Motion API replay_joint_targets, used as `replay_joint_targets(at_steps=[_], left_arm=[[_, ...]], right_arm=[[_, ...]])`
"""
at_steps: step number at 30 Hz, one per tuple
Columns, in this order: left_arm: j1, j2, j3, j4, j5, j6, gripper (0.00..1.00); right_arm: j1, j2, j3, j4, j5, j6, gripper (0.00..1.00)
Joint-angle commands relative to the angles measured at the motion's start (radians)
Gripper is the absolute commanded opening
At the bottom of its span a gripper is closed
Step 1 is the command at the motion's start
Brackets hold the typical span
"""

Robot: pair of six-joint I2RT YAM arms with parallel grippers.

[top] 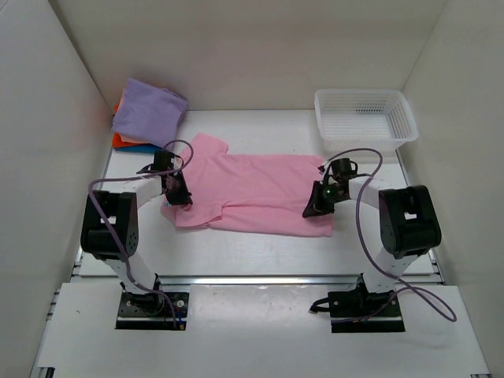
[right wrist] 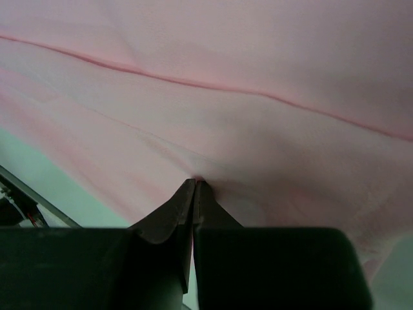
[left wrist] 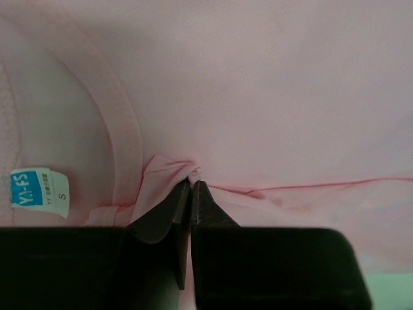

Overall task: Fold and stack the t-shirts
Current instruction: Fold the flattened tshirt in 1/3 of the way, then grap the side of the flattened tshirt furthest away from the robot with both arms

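A light pink t-shirt (top: 252, 193) lies spread across the middle of the table, collar end to the left. My left gripper (top: 178, 195) is shut on a pinch of its cloth (left wrist: 181, 169) beside the collar band, near the white neck label (left wrist: 40, 191). At the shirt's right end my right gripper (top: 315, 208) is shut on a fold of the pink cloth (right wrist: 213, 161) by the hem. A folded lavender t-shirt (top: 148, 110) tops a stack at the back left, with an orange one (top: 124, 142) showing under it.
A white plastic mesh basket (top: 364, 116) stands at the back right, just behind the right arm. White walls close in the table on three sides. Cables loop above both wrists.
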Motion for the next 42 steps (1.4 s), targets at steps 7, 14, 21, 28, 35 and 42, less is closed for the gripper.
replay_joint_targets(at_steps=[7,14,21,28,35,42], left_arm=[[-0.020,-0.371,-0.198,-0.216,-0.019,0.097,0.32],[-0.006,-0.525,-0.111,-0.259,0.017,0.101,0.48],[0.003,-0.455,-0.031,-0.002,0.024,0.178,0.69],[0.021,-0.111,0.139,0.141,-0.012,0.177,0.74],[0.027,0.156,0.329,0.179,-0.104,0.221,0.73],[0.010,0.273,0.432,0.151,-0.201,0.270,0.74]], right_arm=[[-0.066,-0.191,-0.147,-0.215,0.056,-0.124,0.02],[-0.072,-0.283,-0.107,-0.241,0.067,-0.153,0.10],[-0.058,-0.337,-0.013,-0.117,0.153,-0.106,0.54],[-0.060,-0.244,0.030,0.092,0.231,-0.003,0.64],[-0.069,-0.083,0.131,0.141,0.273,-0.001,0.63],[-0.088,0.039,0.224,0.163,0.300,0.014,0.63]])
